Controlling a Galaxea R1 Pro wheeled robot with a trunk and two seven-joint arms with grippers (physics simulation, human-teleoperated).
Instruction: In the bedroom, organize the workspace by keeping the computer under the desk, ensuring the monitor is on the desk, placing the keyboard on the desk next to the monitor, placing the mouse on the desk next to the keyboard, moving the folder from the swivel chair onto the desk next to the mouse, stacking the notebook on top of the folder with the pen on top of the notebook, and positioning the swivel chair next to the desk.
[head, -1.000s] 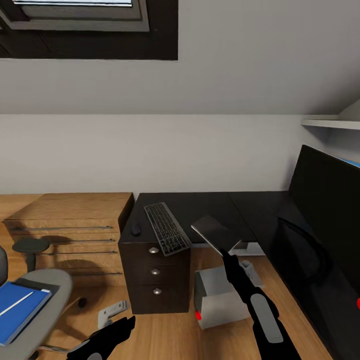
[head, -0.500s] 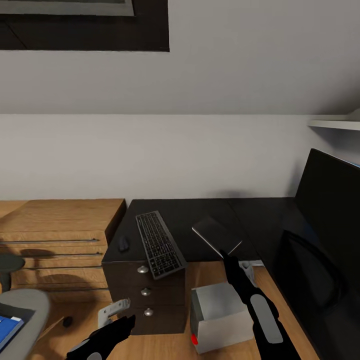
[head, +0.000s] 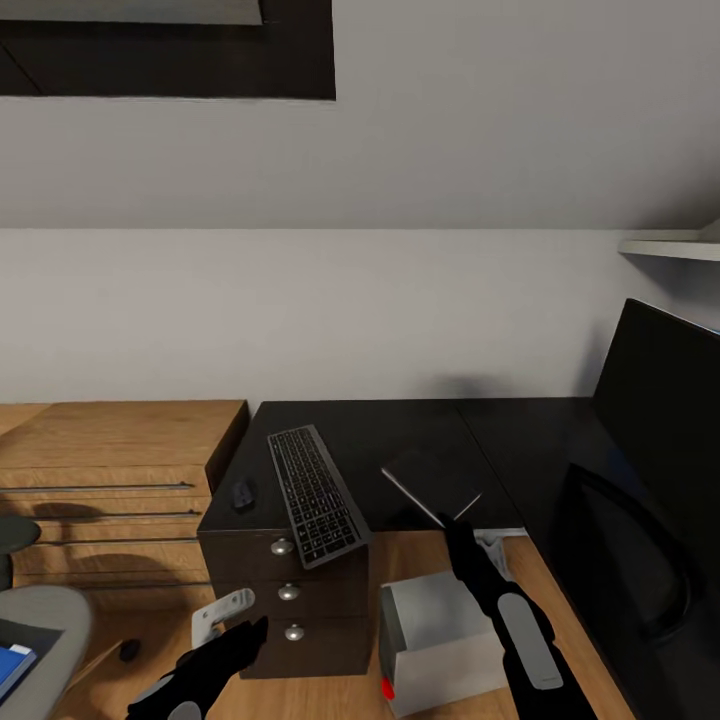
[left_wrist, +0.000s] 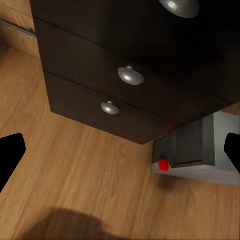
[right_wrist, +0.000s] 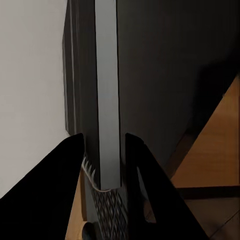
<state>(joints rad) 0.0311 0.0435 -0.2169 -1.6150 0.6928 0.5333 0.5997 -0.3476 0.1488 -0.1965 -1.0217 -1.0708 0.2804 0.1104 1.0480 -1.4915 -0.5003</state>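
1. Pale grey sloped walls and a light wood floor (head: 350, 690) are seen in the head view, with the dark frame of a skylight (head: 170, 60) at the upper edge.
2. Large L-shaped desk with glossy black top (head: 400, 430): set against the wall, with a dark three-drawer unit with silver knobs (head: 290, 600) under its left end. A light wooden dresser (head: 110, 470) is placed just beside that unit.
3. Long slim keyboard with black keys in a dark grey frame (head: 312, 492): laid on the desk top above the drawers, its near end jutting past the front edge.
4. Small dark oval mouse (head: 242, 494): laid on the desk just left of the keyboard.
5. Wide flat black monitor (head: 665, 430): stood on the desk's right wing.
6. Small light grey boxy computer tower with a red dot (head: 440, 635): stood on the floor beside the drawer unit, partly under the desk edge; also seen in the left wrist view (left_wrist: 200, 150).
7. Thin dark grey notebook with pale page edges (head: 432, 482): held above the desk's front edge, clamped between the fingers of the right gripper (head: 452, 522); its pale edge is pinched in the right wrist view (right_wrist: 107, 100).
8. Left gripper (head: 235, 640): held low over the floor before the drawers, fingers spread wide and empty.
9. Grey padded swivel chair seat (head: 40, 630): at the lower left, with a corner of a bright blue flat folder (head: 8, 668) on it.
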